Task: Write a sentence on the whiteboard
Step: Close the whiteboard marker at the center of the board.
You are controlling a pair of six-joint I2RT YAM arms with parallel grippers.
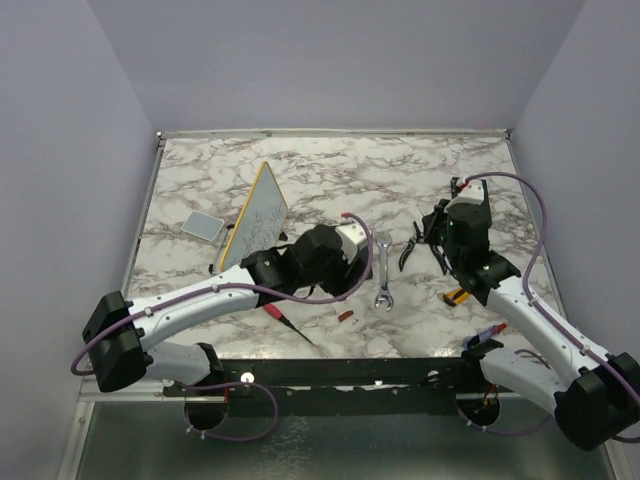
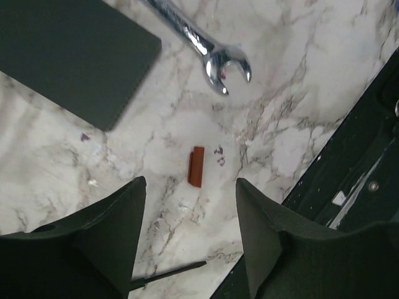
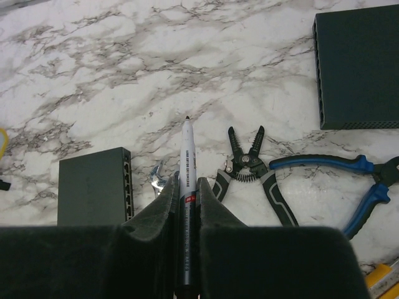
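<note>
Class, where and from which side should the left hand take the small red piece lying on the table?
Across its short width at mid-length, from straight above: the red piece lies flat, long axis running between the left hand's open fingers.

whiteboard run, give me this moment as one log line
left gripper: open over small red piece | right gripper: shut on marker | whiteboard: tilted up on edge, sentence on its face
</note>
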